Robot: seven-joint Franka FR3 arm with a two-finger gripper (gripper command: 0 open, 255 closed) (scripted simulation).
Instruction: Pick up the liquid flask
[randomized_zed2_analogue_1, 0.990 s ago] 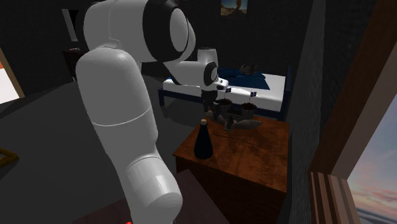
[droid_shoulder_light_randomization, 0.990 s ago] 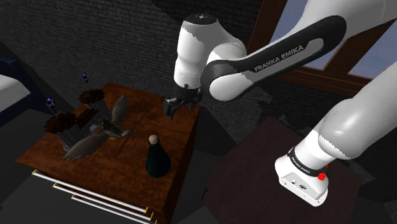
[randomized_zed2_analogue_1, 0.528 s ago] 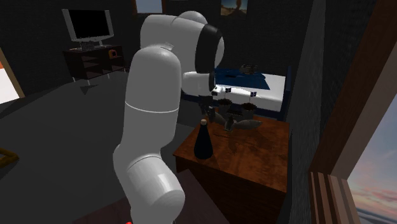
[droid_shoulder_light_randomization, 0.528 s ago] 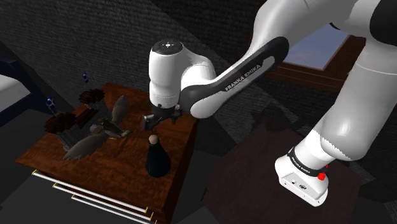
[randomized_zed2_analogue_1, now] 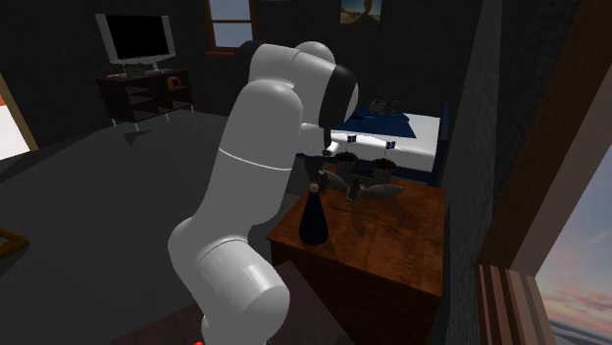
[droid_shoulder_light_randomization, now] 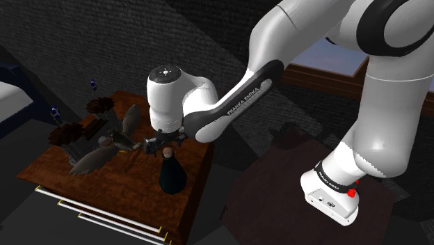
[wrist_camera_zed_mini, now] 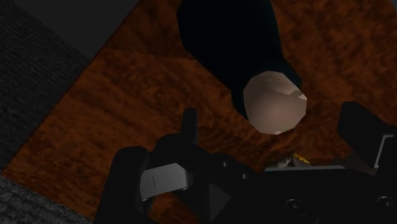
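The flask (droid_shoulder_light_randomization: 171, 175) is a dark cone with a pale round stopper, standing upright near the front right of the brown wooden dresser top (droid_shoulder_light_randomization: 132, 182). My black gripper (droid_shoulder_light_randomization: 160, 143) hangs just above its stopper, open. In the second exterior view the flask (randomized_zed2_analogue_1: 312, 221) stands at the dresser's near left corner, with the gripper (randomized_zed2_analogue_1: 316, 176) over its neck. The wrist view looks down on the flask (wrist_camera_zed_mini: 229, 38). Its stopper (wrist_camera_zed_mini: 275, 102) lies between my spread fingers (wrist_camera_zed_mini: 189, 124) without touching them, and the gripper (wrist_camera_zed_mini: 273, 127) holds nothing.
A grey bird-like figure (droid_shoulder_light_randomization: 104, 149) and small dark potted plants (droid_shoulder_light_randomization: 69, 132) crowd the dresser's other half. The dresser's right edge (droid_shoulder_light_randomization: 209, 149) drops off close to the flask. A bed (randomized_zed2_analogue_1: 402, 132) lies behind the dresser, and a TV stand (randomized_zed2_analogue_1: 140, 44) stands far off.
The arm has swung toward the shoulder view's left and lowered, bringing the gripper from the dresser's far right corner to just above the flask's stopper. The fingers stayed open.
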